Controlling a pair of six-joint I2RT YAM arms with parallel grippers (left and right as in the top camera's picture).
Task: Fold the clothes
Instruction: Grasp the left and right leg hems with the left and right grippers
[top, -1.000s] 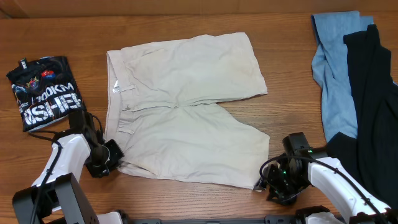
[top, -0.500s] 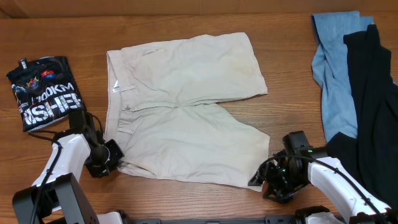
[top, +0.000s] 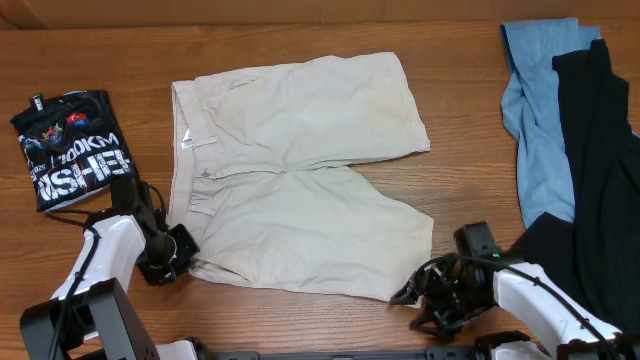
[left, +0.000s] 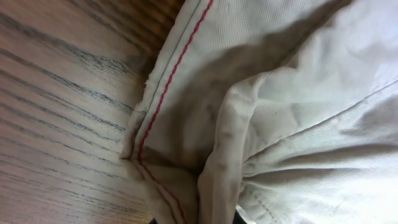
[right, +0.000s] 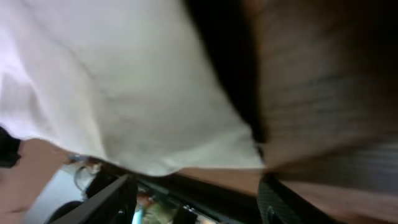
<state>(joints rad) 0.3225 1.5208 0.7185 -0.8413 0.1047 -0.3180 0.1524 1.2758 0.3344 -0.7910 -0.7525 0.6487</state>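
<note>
The pale beige shorts (top: 300, 160) lie spread flat mid-table, waistband to the left and two legs to the right. My left gripper (top: 180, 258) sits at the near waistband corner. In the left wrist view it (left: 199, 219) is shut on a bunched fold of the shorts (left: 298, 93), whose seam is stitched in red. My right gripper (top: 410, 298) is at the near leg's hem corner. In the blurred right wrist view its fingers (right: 199, 199) stand wide apart and open, with the shorts' hem (right: 112, 81) just ahead of them.
A folded black printed T-shirt (top: 75, 148) lies at the left. A light blue garment (top: 535, 110) and a black garment (top: 600, 170) lie heaped at the right edge. The table's front edge is close behind both grippers.
My right gripper has shifted a little to the left, by the near hem corner. The left arm and the shorts have not moved.
</note>
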